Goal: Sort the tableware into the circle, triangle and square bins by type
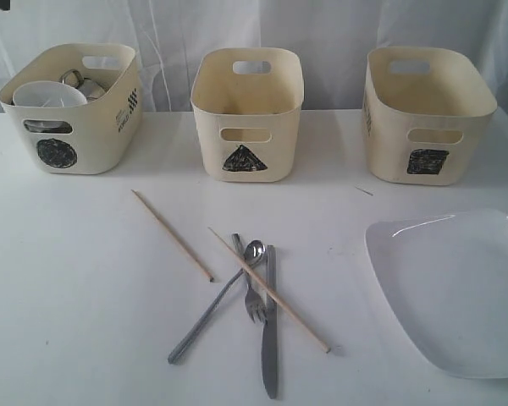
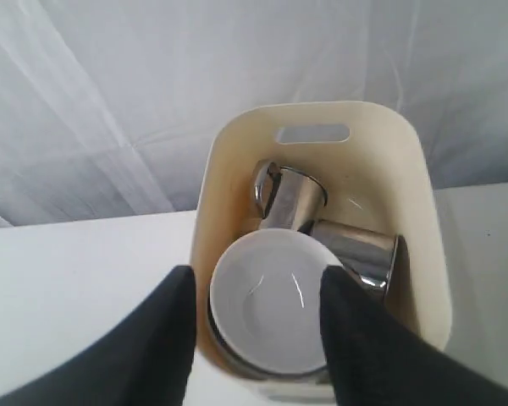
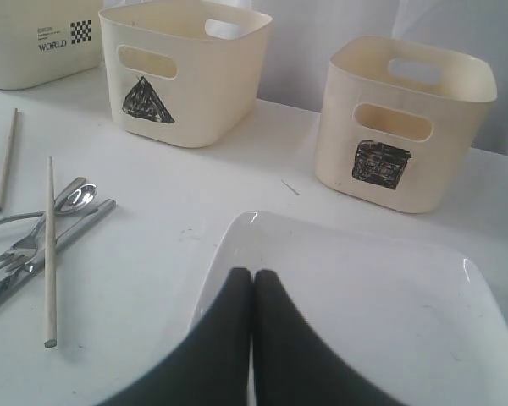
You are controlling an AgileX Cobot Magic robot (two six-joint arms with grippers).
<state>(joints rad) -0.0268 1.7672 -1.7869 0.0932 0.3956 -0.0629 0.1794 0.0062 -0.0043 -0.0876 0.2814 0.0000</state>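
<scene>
My left gripper (image 2: 258, 288) hangs open over the circle bin (image 2: 229, 169), barely seen in the exterior view. Between its fingers, lower down, the small white bowl (image 2: 271, 296) lies in the steel bowl (image 2: 229, 351), beside two steel mugs (image 2: 288, 199) (image 2: 360, 249). My right gripper (image 3: 253, 275) is shut and empty above the near edge of the white plate (image 3: 381, 288). On the table in front of the triangle bin (image 1: 245, 110) lie two chopsticks (image 1: 171, 234) (image 1: 271, 292), a spoon (image 1: 254, 250), a fork (image 1: 254, 304) and a knife (image 1: 271, 338), crossing one another except for the left chopstick, which lies apart.
The square bin (image 1: 427, 110) stands at the back right, behind the plate (image 1: 457, 288). The circle bin (image 1: 93, 135) stands at the back left. A white curtain hangs behind all three bins. A small splinter (image 1: 364, 191) lies near the square bin.
</scene>
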